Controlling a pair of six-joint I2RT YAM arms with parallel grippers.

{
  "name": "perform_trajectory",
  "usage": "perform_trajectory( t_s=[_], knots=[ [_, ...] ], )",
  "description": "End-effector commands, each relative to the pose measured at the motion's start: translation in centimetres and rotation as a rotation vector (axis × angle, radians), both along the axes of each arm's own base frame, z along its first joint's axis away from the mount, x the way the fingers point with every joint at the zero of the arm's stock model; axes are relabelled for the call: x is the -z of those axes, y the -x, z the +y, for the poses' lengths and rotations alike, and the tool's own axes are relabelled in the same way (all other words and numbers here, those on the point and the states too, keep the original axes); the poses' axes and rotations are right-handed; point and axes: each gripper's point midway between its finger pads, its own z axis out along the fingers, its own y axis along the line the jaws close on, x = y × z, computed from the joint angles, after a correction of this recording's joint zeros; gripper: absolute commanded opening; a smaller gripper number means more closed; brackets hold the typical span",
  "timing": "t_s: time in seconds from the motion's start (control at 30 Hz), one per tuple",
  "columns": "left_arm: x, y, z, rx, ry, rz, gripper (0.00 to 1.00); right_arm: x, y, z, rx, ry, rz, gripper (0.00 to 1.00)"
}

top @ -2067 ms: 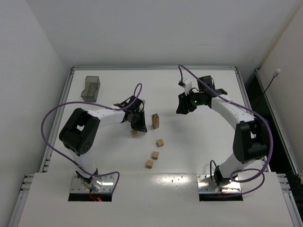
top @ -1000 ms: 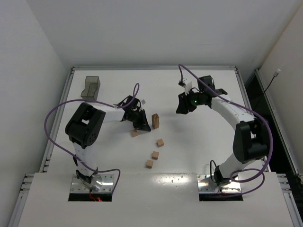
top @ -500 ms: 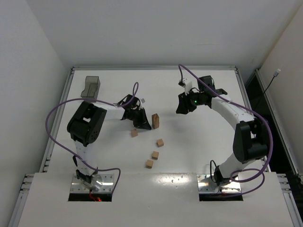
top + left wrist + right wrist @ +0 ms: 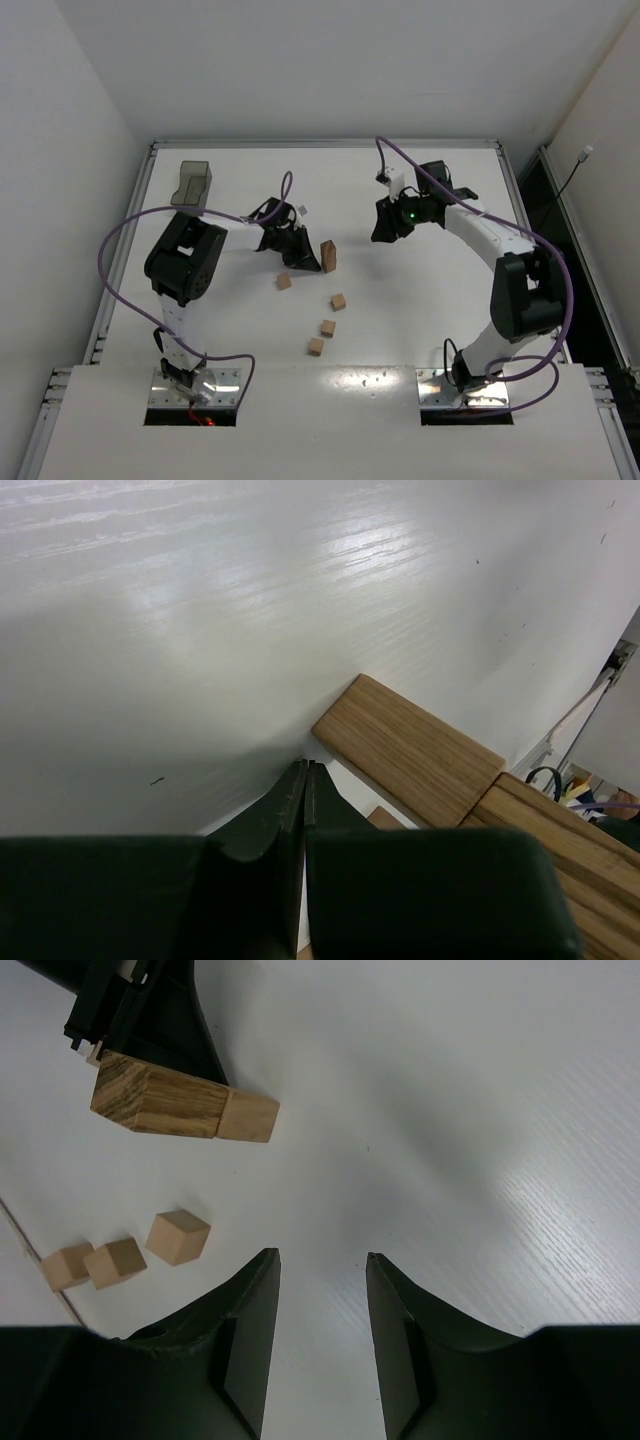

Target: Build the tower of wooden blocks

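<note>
Tower [image 4: 328,255] stands just right of the closed left claw [image 4: 309,266].

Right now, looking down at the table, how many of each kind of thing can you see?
Loose wood blocks: 4
Tower: 1, number of blocks in it unclear
Grey tray: 1
Robot arms: 2
Total: 8

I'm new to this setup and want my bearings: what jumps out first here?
A short wooden tower stands at the middle of the table, with the shut left gripper close beside it. Four loose wood blocks trail from it toward the near edge, while the right gripper hovers open and empty to the tower's right.
</note>
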Motion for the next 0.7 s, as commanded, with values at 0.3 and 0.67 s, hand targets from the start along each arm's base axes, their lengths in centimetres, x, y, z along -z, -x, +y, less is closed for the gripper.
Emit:
perform_trajectory(
  t_s=[0.3,0.67],
  knots=[
    [0.8,-2.3,-0.2,-0.006,-0.011,-0.037,0.00,-1.3,-0.9,0.6,-0.012,-0.035,-0.035,0.36],
    [1.0,-3.0,-0.1,-0.009,-0.013,-0.045,0.00,-0.9,-0.9,0.5,-0.018,-0.030,-0.032,0.36]
  ],
)
